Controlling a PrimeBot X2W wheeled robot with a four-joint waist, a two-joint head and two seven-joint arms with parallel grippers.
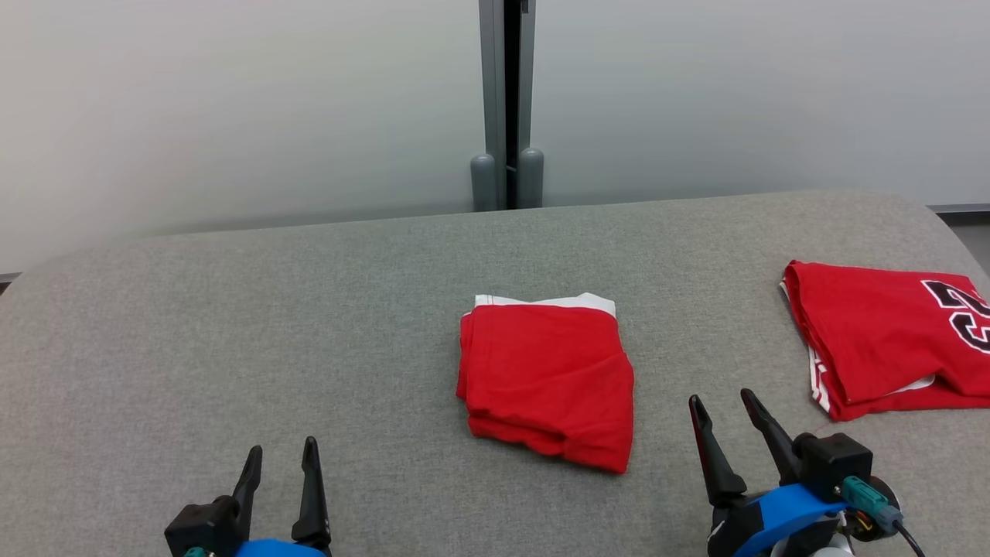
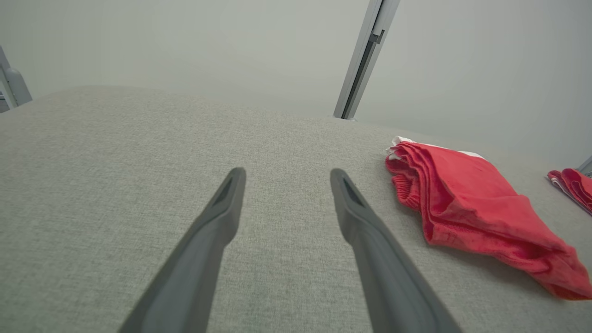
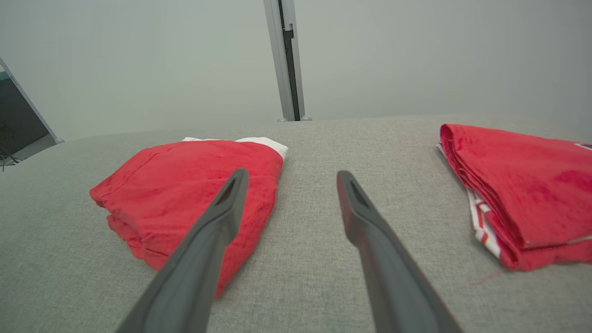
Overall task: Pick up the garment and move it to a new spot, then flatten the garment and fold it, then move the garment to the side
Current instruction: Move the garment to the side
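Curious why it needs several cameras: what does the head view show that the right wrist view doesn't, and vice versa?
Head view's extra: the left fingers, spread open. Right wrist view's extra: a dark panel beyond the edge of the grey table. Shared: the open right fingers, the folded red garment in the middle, and the red jersey to its right.

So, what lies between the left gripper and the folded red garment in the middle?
Nothing: only bare grey surface runs from the left gripper to the folded red garment. The left wrist view shows this plainly; the head view agrees.
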